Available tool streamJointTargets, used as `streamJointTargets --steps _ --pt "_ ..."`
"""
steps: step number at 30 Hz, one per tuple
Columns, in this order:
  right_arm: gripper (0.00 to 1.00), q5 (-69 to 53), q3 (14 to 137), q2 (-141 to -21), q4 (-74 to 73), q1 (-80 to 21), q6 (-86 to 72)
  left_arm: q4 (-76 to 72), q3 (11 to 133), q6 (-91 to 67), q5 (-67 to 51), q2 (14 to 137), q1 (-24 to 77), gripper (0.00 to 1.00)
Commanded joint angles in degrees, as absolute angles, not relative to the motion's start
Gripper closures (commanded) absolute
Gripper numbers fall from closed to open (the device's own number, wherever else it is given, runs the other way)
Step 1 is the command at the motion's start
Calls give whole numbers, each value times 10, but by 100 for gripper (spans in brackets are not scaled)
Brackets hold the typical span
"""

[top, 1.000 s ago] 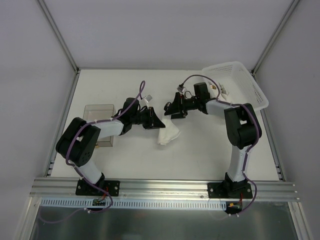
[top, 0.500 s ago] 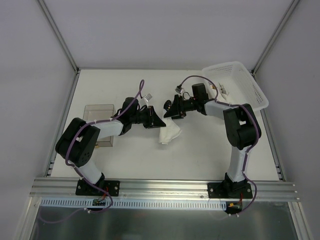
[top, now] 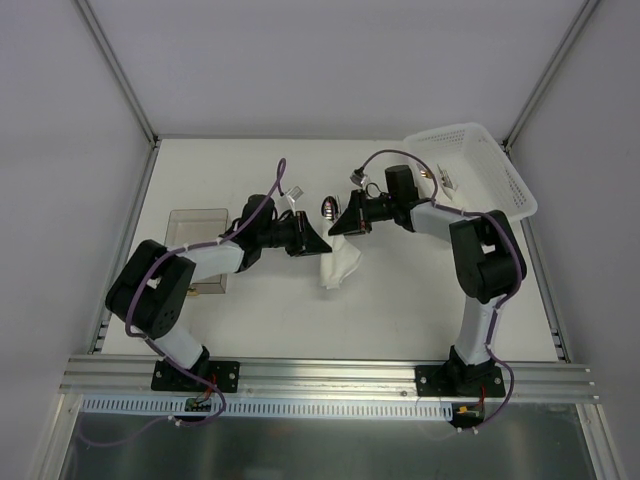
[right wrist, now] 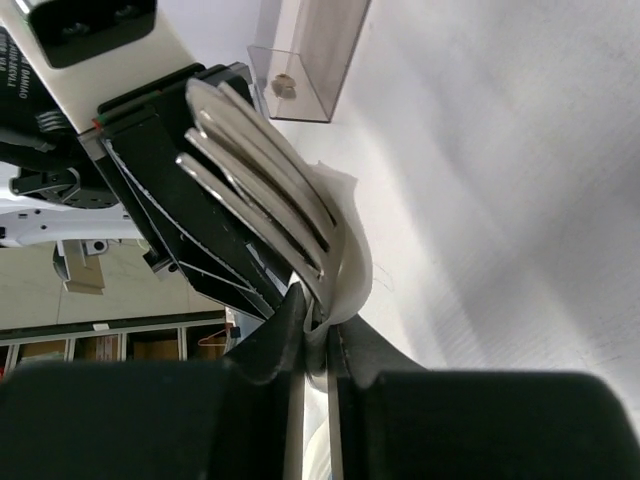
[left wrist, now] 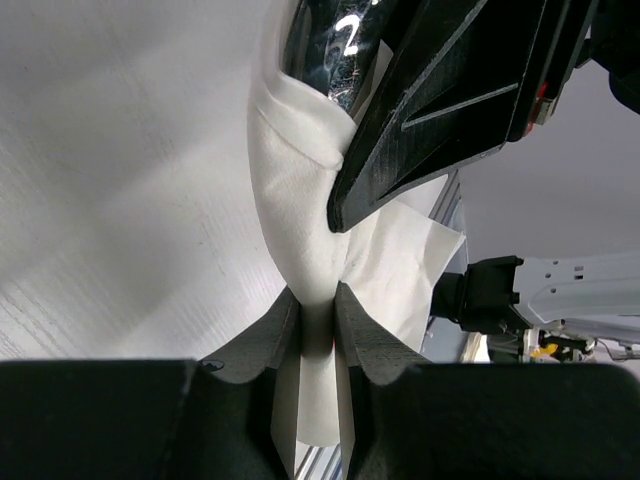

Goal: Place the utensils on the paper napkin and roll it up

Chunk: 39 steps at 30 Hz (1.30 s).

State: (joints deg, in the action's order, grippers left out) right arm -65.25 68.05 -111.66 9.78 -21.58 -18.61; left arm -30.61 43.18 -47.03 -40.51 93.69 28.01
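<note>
The paper napkin (top: 340, 266) is wrapped around the utensils and held off the table between my two grippers. My left gripper (left wrist: 318, 300) is shut on the rolled napkin (left wrist: 300, 200), with its loose end hanging toward the table. A shiny spoon bowl (left wrist: 325, 45) sticks out of the far end and also shows from above (top: 329, 208). My right gripper (right wrist: 315, 312) is shut on a napkin fold (right wrist: 347, 240) and the neck of a fork (right wrist: 255, 185), whose tines point up. From above, the left gripper (top: 312, 240) and right gripper (top: 345, 222) almost touch.
A white lattice basket (top: 495, 160) stands at the back right with small items inside. A clear plastic box (top: 197, 225) sits by the left arm and also shows in the right wrist view (right wrist: 305, 60). Metal frame rails border the table.
My right gripper went from open to shut on the napkin and fork. It shifted slightly left toward the left gripper. The spoon bowl now shows above the bundle.
</note>
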Motion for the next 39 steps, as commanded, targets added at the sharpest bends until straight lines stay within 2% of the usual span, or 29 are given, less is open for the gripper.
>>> streamJointTargets --steps 1,4,11,17,31,39 --pt "100 -670 665 -1061 187 -219 -231 -296 443 -439 -425 874 273 84" --pt "100 -676 658 -1034 226 -221 -272 -250 456 -403 -420 838 273 72" --pt "100 -700 665 -991 236 -242 -294 -184 467 -364 -414 766 268 62" --pt "100 -708 663 -976 240 -260 -292 -178 491 -342 -432 753 269 60" --pt "100 -722 667 -953 242 -266 -299 -89 499 -285 -385 719 266 54" --pt "100 -722 671 -953 246 -277 -298 -140 492 -315 -428 724 265 51"
